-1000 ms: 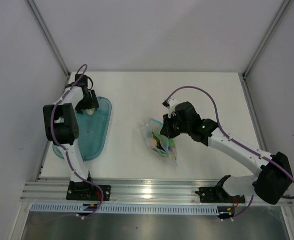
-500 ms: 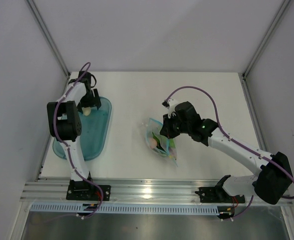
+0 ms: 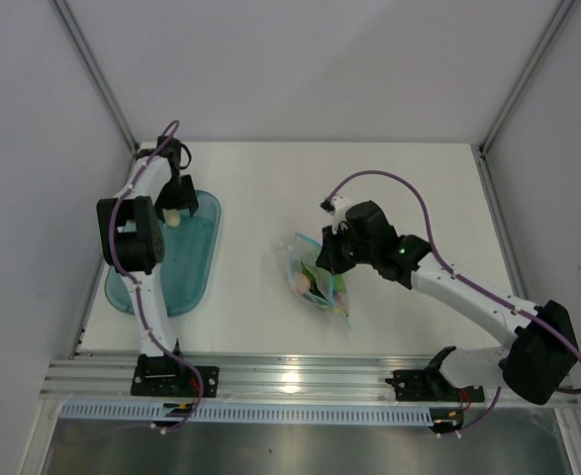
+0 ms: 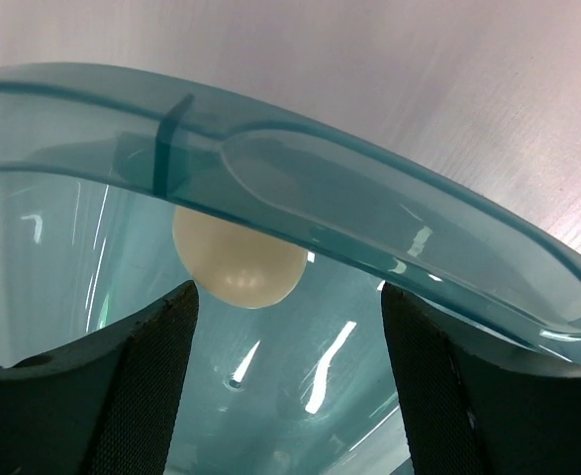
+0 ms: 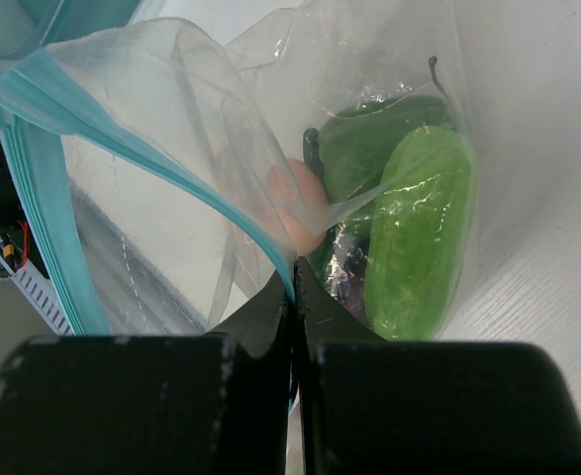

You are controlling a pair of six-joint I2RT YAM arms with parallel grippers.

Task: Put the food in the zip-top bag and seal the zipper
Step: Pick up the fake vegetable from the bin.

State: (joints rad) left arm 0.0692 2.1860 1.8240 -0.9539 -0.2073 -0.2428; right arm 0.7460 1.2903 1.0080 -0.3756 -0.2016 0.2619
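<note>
The clear zip-top bag (image 3: pixel 320 282) lies mid-table with its mouth held up. My right gripper (image 5: pixel 295 272) is shut on its teal zipper (image 5: pixel 43 218) strip. Inside the bag are green food (image 5: pixel 419 233) pieces, an orange-pink one (image 5: pixel 305 213) and a purple one (image 5: pixel 344 277). My left gripper (image 4: pixel 285 376) stands open above the floor of the blue tray (image 4: pixel 369 188). A cream egg-shaped piece (image 4: pixel 239 262) lies just beyond its fingers (image 4: pixel 142 386), untouched. From above, the left gripper (image 3: pixel 174 210) hangs over the tray's far end.
The translucent blue oval tray (image 3: pixel 186 262) sits at the table's left side, close to the left wall. The tray's raised rim crosses in front of the left gripper. The right arm (image 3: pixel 448 282) stretches diagonally from the near right corner.
The left arm has turned its gripper a little, almost in place, with the cream piece still on the tray. The right gripper and the bag have not moved.
</note>
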